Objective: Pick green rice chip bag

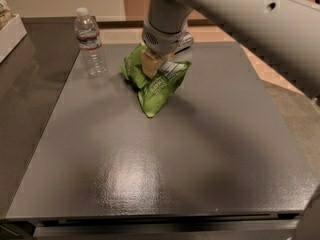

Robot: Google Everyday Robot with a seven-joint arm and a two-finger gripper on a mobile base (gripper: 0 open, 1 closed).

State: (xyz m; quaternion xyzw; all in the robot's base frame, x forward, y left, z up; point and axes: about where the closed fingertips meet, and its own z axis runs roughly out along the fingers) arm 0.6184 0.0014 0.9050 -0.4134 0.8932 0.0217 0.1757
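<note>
Gripper (151,65) sits at the back-centre of the table (150,164), coming down at a tilt from the arm (225,9) onto the top of the bag (159,84). Fingers look closed on a fold of the foil: one tan pad shows w/ green film bunched up tight around it, so I read it as a pinch, narrow gap, nothing else in the grip. The top-down approach makes sense, since a crumpled bag gives a ridge to squeeze and no flat side to slide under.

The bag hangs in a wedge from the pinch, white label panel facing fwd, lower tip pointing toward the near edge. Tip looks to be touching the table or just off it; can't tell which. So prob. grasp made, lift not yet done.

Bottle (90,44) stands upright to the left of the bag, near but apart, cap on, clear of the arm's path up. Small silvery thing (184,40) behind the wrist, mostly hidden, can't ID.

Surface: dark grey, matte w/ a soft glare patch near the front, flat, slightly textured. White box (11,34) at far left edge on a darker counter. Tan floor (292,109) to the right, pale wall at the back.
</note>
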